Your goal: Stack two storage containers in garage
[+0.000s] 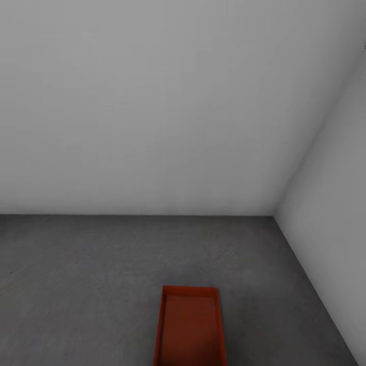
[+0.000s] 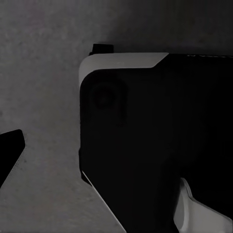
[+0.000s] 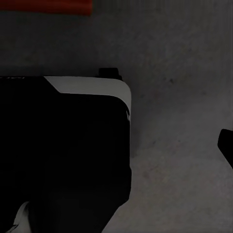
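One orange-red storage container lies open side up on the dark grey concrete floor of the garage, low in the middle of the head view, with its near end cut off by the picture's edge. A strip of its rim also appears in the right wrist view. Both arms hang beside my black and white base, pointing at the floor. Of the left gripper I see one dark fingertip, far out at the picture's edge with nothing against it. The right gripper likewise presents one fingertip, spread wide and empty.
Plain grey-white walls meet in a corner ahead and to the right, about a container's length beyond the bin. Bare concrete stretches to the left of the container.
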